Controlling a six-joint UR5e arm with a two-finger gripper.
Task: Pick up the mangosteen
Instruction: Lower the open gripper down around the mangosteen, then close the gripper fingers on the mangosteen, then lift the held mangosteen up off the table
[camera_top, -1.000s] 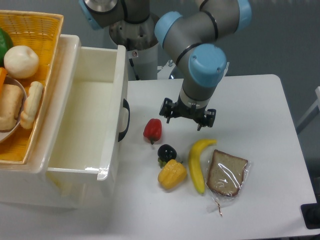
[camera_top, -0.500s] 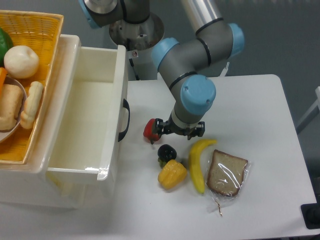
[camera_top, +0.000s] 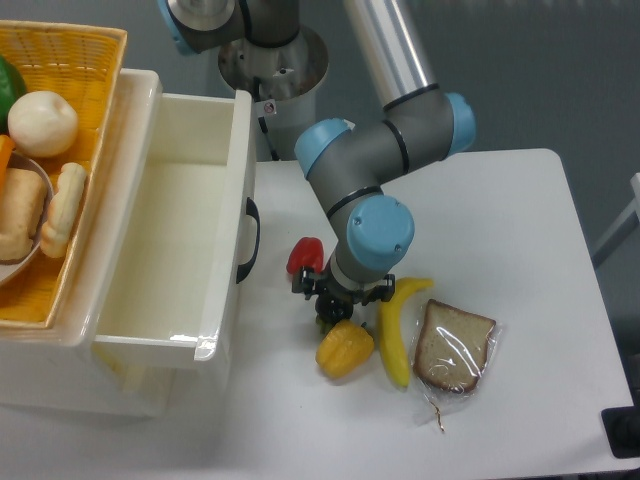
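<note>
The mangosteen (camera_top: 324, 321) lies on the white table (camera_top: 500, 200), between the red pepper (camera_top: 305, 256) and the yellow pepper (camera_top: 344, 348). Most of it shows, under the arm's blue wrist. My gripper (camera_top: 341, 296) hangs straight down over it, very low. Its black fingers (camera_top: 302, 287) stand apart on either side of the fruit, so it reads as open. Whether the fingers touch the fruit is hidden.
A banana (camera_top: 394, 330) and a wrapped slice of bread (camera_top: 453, 348) lie just right of the gripper. An open white drawer (camera_top: 170, 230) with a dark handle (camera_top: 249, 240) stands to the left. A yellow basket (camera_top: 60, 110) of food sits at the far left.
The arm has swung left and down from above the banana's tip until it partly covers the mangosteen. The fingers have kept their spread. No fruit has moved.
</note>
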